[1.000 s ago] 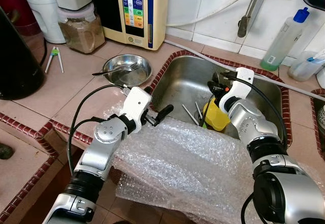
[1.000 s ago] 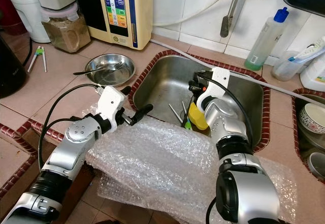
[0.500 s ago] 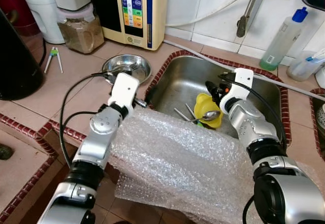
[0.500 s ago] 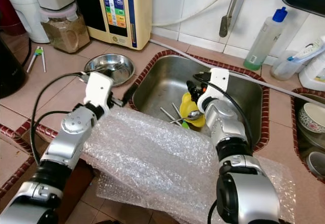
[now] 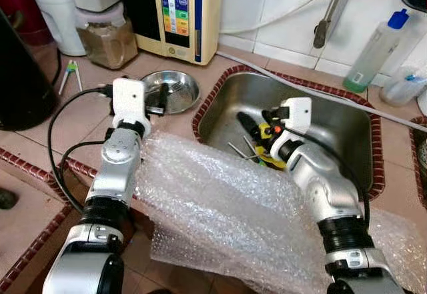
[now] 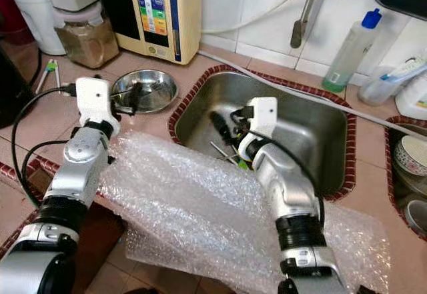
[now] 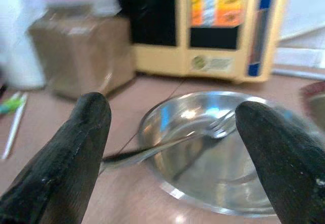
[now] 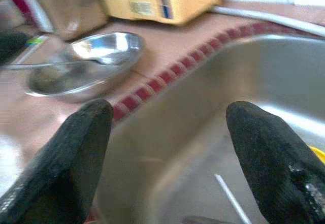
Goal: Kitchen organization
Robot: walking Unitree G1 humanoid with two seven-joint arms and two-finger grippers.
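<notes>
Nearby, bubble wrap (image 5: 227, 207) drapes sink (image 5: 347, 117) edge; both tools spread: left tool (image 7: 172, 127) facing bowl (image 5: 175, 89), right tool (image 8: 167, 137) over sink.

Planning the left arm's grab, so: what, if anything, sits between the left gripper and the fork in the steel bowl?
Nothing visible. The left gripper, fingers open, faces the fork lying across the steel bowl on the counter, with no object between them.

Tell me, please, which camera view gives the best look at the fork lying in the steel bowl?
The left wrist view: the fork lies close between the open fingers, tines inside the steel bowl. The eye views show it small, partly behind the left gripper. The right wrist view shows its handle and blurred head.
</notes>
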